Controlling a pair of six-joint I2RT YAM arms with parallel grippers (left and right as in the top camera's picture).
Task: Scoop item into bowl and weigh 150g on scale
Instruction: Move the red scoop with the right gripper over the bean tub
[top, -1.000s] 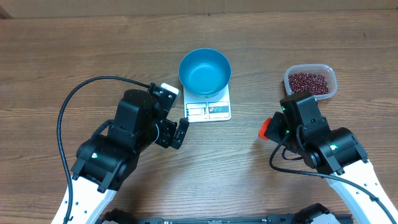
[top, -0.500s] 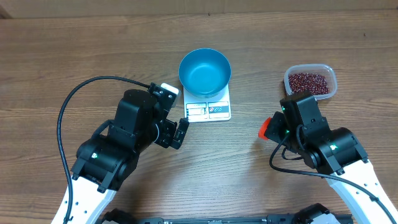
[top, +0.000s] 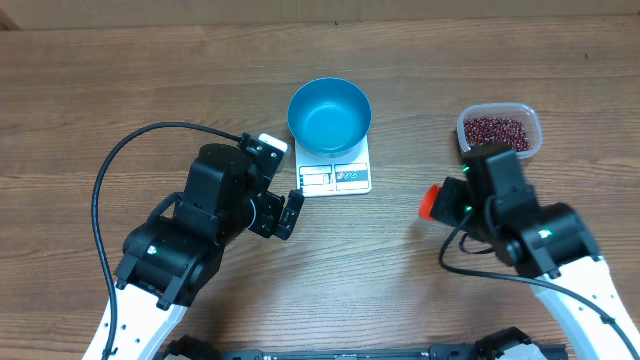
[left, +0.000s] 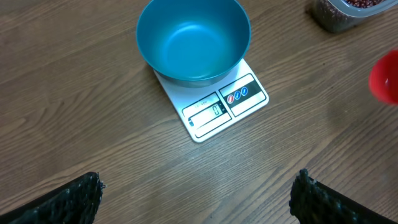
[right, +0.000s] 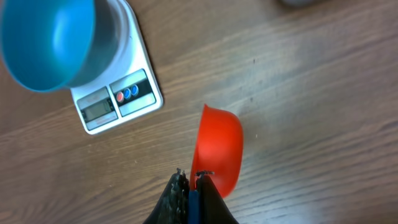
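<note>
Wooden brown table (top: 120, 80) lies under both of my arms. The beans (top: 497, 131) are a dark red heap inside a clear plastic container (top: 533, 121) at the far right of the table, well apart from the blue bowl (top: 329, 114). The bowl stands upright on the far part of the white scale (top: 335, 178), near the middle of the table. The display and the small buttons of the scale are uncovered along its near edge. My right gripper (right: 189, 186) is to the right of the scale and a little nearer than the container. Its jaws are pressed narrow on the handle of a red scoop (right: 219, 149). The scoop is turned on its side over the bare wood, between the scale and the container, and it touches neither of them. My left gripper (left: 196, 202) is on the near left side of the scale and points toward it. Its jaws stand wide and hold nothing. A black cable (top: 110, 170) makes a loop over the table on the left of my left arm.
</note>
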